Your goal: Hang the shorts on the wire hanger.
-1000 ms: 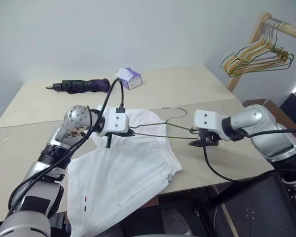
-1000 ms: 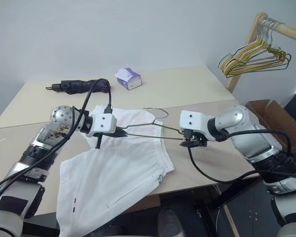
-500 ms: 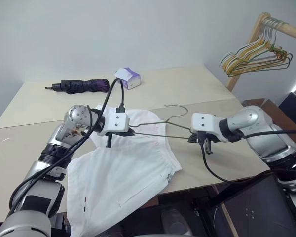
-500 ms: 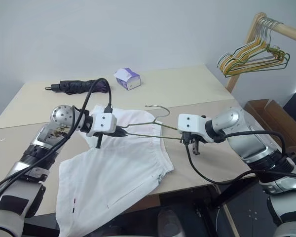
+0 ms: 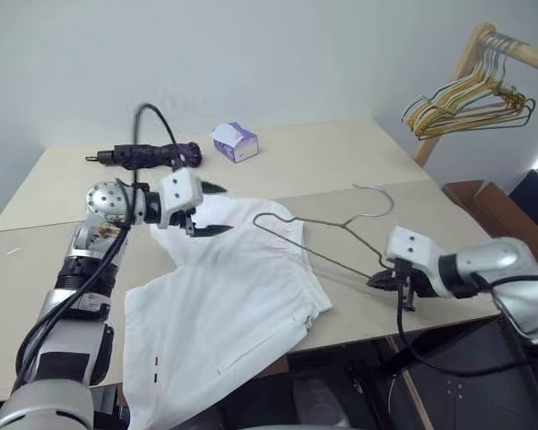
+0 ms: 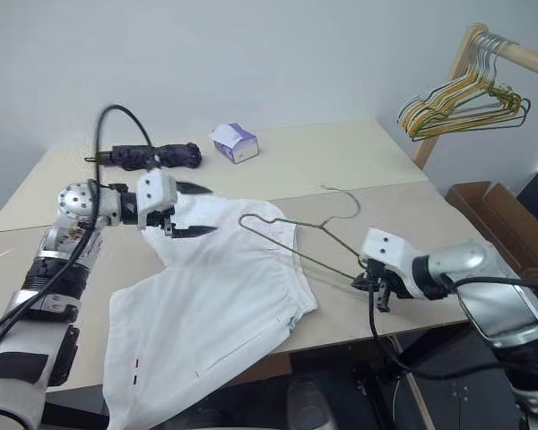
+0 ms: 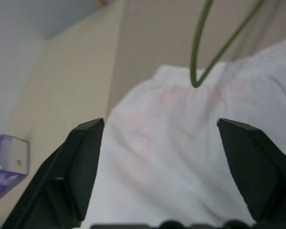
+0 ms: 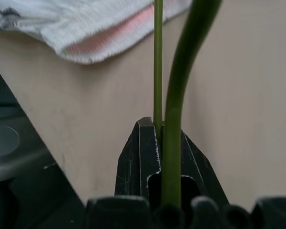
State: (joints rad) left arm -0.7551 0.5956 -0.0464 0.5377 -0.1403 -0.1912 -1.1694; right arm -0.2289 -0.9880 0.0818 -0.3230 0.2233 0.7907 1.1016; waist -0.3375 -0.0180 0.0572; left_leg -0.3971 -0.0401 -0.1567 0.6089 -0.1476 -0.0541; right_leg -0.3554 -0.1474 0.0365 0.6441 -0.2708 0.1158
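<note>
**Hanger in one claw, shorts still flat on the table**

The right gripper [image 6: 369,278], at lower right of the head view, is clamped on one corner of the wire hanger [image 6: 296,235], which slants up toward centre frame with its far corner over the shorts' waistband. The left gripper [image 5: 208,208], at upper left, hovers with jaws spread wide and empty above the white shorts [image 5: 224,313], which sprawl across the table [image 5: 341,161] and droop over its near edge. Judged from this, threading the cloth onto the wire remains entirely to do.
</note>
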